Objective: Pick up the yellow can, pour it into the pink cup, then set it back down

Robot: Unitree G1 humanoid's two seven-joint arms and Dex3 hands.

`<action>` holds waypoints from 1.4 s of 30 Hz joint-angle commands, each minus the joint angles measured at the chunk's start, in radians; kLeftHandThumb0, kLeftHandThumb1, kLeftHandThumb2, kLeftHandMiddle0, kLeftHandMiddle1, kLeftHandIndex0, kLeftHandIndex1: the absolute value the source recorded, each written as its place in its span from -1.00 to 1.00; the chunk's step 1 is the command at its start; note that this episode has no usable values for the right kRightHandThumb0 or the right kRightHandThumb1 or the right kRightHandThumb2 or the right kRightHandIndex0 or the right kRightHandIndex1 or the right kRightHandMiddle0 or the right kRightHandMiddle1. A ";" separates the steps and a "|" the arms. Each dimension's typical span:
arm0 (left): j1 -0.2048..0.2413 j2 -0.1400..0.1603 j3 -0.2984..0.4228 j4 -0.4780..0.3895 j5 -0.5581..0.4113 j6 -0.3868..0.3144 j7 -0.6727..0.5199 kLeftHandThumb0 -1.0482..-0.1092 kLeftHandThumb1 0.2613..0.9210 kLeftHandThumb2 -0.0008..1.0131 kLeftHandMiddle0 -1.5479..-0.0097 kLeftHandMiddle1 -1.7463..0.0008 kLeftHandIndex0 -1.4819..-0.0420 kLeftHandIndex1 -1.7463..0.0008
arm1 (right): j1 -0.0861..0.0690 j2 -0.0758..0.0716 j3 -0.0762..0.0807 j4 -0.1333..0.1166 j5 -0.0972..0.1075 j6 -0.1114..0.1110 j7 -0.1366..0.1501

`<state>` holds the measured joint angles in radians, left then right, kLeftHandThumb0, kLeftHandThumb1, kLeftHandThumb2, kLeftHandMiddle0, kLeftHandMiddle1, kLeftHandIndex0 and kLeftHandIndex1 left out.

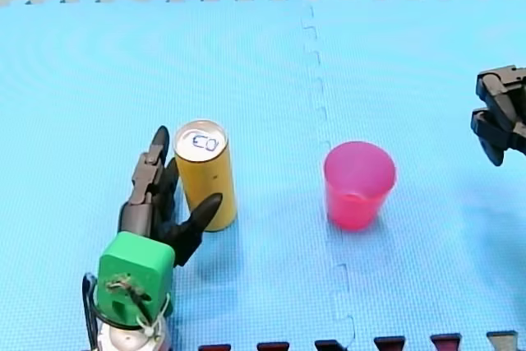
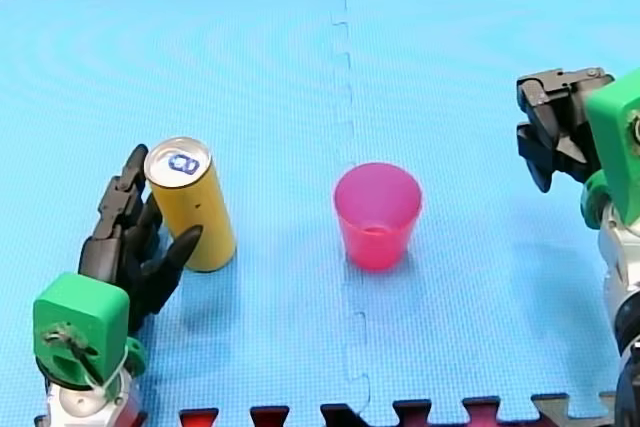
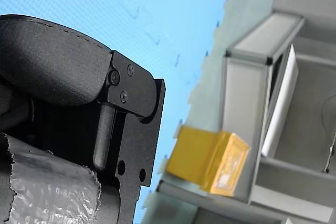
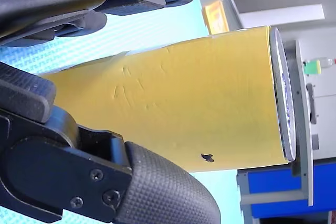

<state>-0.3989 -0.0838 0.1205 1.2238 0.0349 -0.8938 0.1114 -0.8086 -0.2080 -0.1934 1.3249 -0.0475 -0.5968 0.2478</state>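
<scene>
Looking down from the head, you have the yellow can (image 1: 205,174) standing upright on the blue foam mat (image 1: 394,63), left of the mat's centre seam and toward the near side. Your left hand (image 1: 160,203) comes in from the near left and is open around it: the fingers (image 1: 148,174) run up the can's left side, and the thumb (image 1: 201,215) is spread in front of its lower near side. The can's base is on the mat and its silver top faces up.

The second wrist view shows you that same open hand from close by. The can's yellow wall (image 4: 184,103) sits between the dark fingers on one side and the textured thumb pad (image 4: 157,182) on the other.

The pink cup (image 1: 359,184) stands upright and open to the right of the can, just across the seam and well apart from it.

Your right hand (image 1: 501,113) is at the far right edge, above the mat, curled on nothing and well clear of the cup.

In the first wrist view, past a dark hand part, you can see a yellow box (image 3: 210,158) on a grey frame (image 3: 247,98) beyond the mat's edge.
</scene>
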 commanded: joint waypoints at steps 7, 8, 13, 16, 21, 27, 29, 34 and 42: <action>-0.009 0.012 0.006 0.003 -0.002 0.002 -0.009 -1.00 0.78 -1.00 0.60 0.99 0.77 1.00 | 0.005 -0.005 0.008 -0.002 -0.009 -0.006 -0.029; -0.010 0.014 0.007 0.003 -0.004 0.004 -0.013 -1.00 0.78 -1.00 0.60 0.99 0.77 1.00 | 0.005 -0.005 0.009 -0.002 -0.010 -0.006 -0.031; -0.021 0.022 0.012 -0.002 -0.008 0.018 -0.027 -1.00 0.79 -0.99 0.60 0.99 0.77 1.00 | 0.007 -0.004 0.014 -0.001 -0.015 -0.007 -0.042; -0.026 0.024 0.012 -0.004 -0.006 0.027 -0.026 -1.00 0.80 -0.99 0.60 1.00 0.77 1.00 | 0.007 -0.004 0.013 -0.001 -0.014 -0.006 -0.042; -0.035 0.027 0.011 -0.007 -0.004 0.048 -0.026 -1.00 0.83 -0.99 0.60 1.00 0.77 1.00 | 0.007 -0.006 0.014 -0.001 -0.014 -0.004 -0.043; -0.040 0.026 0.010 -0.007 -0.002 0.065 -0.018 -0.99 0.69 -1.00 0.60 1.00 0.72 0.98 | 0.008 -0.007 0.012 -0.003 -0.012 -0.007 -0.039; -0.041 0.025 0.008 -0.007 0.001 0.069 -0.010 -0.97 0.64 -1.00 0.60 1.00 0.71 0.99 | 0.009 -0.007 0.012 -0.003 -0.012 -0.009 -0.038; -0.043 0.018 0.003 -0.004 0.017 0.068 0.050 -0.92 0.46 -1.00 0.60 1.00 0.81 1.00 | 0.009 -0.010 0.013 -0.003 -0.013 -0.011 -0.038; -0.046 0.013 0.010 -0.005 0.006 0.067 0.042 -0.68 0.11 -1.00 0.64 1.00 0.86 1.00 | 0.009 -0.010 0.016 -0.003 -0.015 -0.015 -0.039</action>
<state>-0.4394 -0.0723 0.1270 1.2197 0.0477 -0.8275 0.1581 -0.8000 -0.2124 -0.1778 1.3240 -0.0623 -0.6073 0.2104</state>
